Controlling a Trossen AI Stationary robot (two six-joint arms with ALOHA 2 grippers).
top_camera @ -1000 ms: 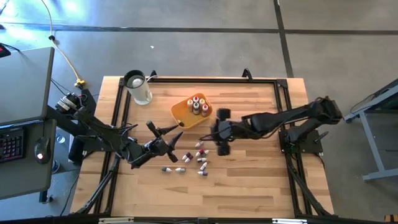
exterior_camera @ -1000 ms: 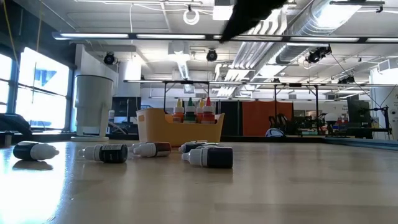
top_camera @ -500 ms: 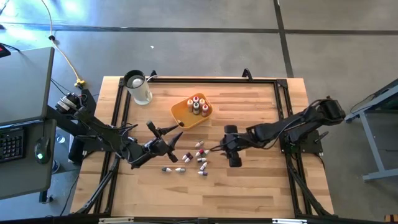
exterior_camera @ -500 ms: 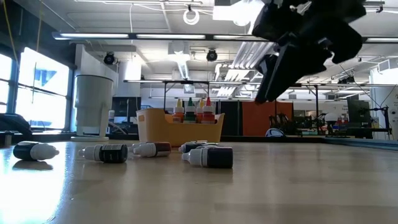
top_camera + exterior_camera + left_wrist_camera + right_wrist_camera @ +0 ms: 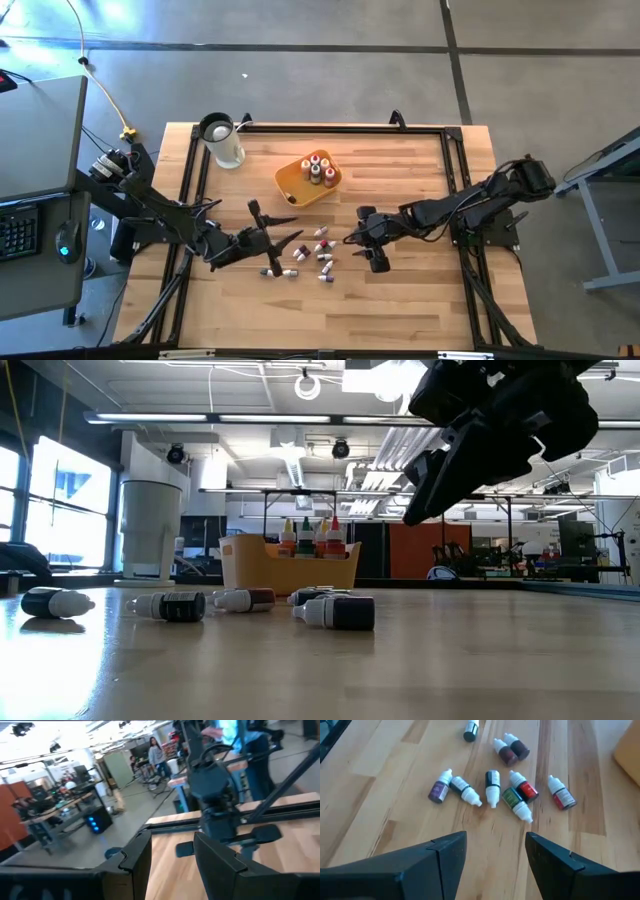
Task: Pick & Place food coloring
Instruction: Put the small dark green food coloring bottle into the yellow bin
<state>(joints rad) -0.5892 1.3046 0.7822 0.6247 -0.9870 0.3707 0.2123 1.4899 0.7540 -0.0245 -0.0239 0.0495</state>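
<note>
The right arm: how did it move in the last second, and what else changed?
The right gripper pulled back from beside the tray toward the loose food coloring bottles, jaws open and empty. The left gripper turned slightly. Bottles, tray and white jug stayed put.

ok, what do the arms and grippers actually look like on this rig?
Both arms are dark, near-black, slim jointed links with thin black cables along them. The left gripper has two narrow, pointed dark fingers. The right gripper sits on a blockier black wrist housing; its fingers are flat, wide, matte black pads with angled edges. No markings are legible on either.
</note>
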